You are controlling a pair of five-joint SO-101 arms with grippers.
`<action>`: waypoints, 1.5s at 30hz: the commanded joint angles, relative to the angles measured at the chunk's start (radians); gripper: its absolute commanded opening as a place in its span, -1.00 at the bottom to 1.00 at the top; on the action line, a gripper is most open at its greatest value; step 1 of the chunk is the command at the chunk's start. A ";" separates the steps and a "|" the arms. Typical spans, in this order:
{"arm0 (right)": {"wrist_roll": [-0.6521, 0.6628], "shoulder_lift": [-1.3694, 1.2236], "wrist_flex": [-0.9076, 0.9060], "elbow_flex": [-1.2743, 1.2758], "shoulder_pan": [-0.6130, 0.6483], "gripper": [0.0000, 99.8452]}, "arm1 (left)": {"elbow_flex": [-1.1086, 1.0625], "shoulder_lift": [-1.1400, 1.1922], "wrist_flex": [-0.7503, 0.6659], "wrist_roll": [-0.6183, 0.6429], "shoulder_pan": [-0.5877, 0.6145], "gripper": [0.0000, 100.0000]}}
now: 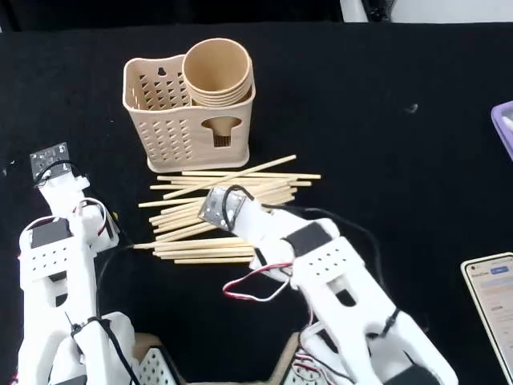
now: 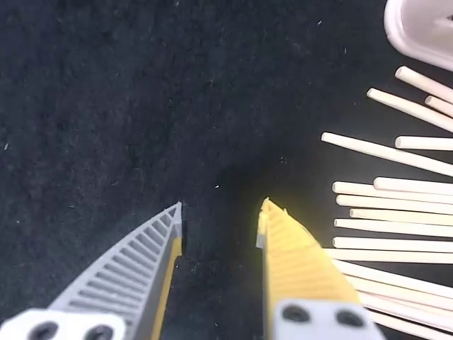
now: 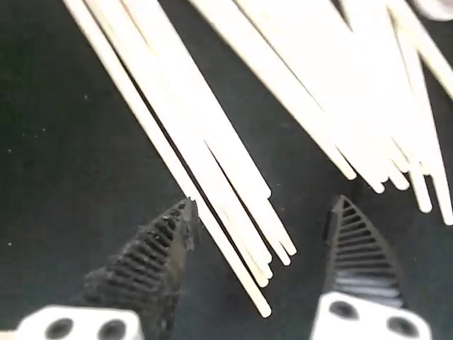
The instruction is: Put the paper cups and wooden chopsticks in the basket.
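Several wooden chopsticks (image 1: 224, 200) lie in a loose pile on the black table in front of the beige basket (image 1: 172, 128). Stacked paper cups (image 1: 218, 72) stand inside the basket's right side. My right gripper (image 3: 262, 212) is open low over the pile, its black fingers (image 3: 159, 248) straddling the ends of a few chopsticks (image 3: 212, 163). In the high view that arm's wrist (image 1: 224, 207) sits over the pile's middle. My left gripper (image 2: 221, 209) is open over bare cloth, left of the chopstick ends (image 2: 382, 212), holding nothing.
A phone (image 1: 493, 301) lies at the table's right edge and a purple object (image 1: 505, 120) pokes in at the far right. Red and white wires (image 1: 256, 285) loop beside the right arm. Open black cloth stretches right of the basket.
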State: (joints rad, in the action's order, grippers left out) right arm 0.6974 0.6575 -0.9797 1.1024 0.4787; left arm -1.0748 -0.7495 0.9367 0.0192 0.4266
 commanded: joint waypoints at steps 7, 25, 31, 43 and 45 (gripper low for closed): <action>0.163 -0.147 0.023 -0.021 0.015 -0.48 | 0.004 -0.015 -0.017 -0.005 -0.002 -0.64; 0.081 -0.283 0.014 -0.096 0.009 -0.93 | -0.012 -0.025 -0.018 -0.005 -0.002 -0.64; 0.064 -0.120 -0.120 -0.084 0.009 -0.98 | -0.012 -0.025 -0.018 -0.005 -0.002 -0.64; 0.087 0.222 -0.318 -0.036 0.009 -0.98 | -0.012 -0.025 -0.018 -0.005 -0.001 -0.64; 0.144 0.223 -0.334 0.002 -0.009 -0.98 | -0.012 -0.025 -0.018 -0.005 -0.001 -0.64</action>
State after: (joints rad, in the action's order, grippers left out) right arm 0.7864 0.8477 -1.2927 1.0825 0.4787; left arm -1.0932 -0.7495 0.9367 0.0192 0.4266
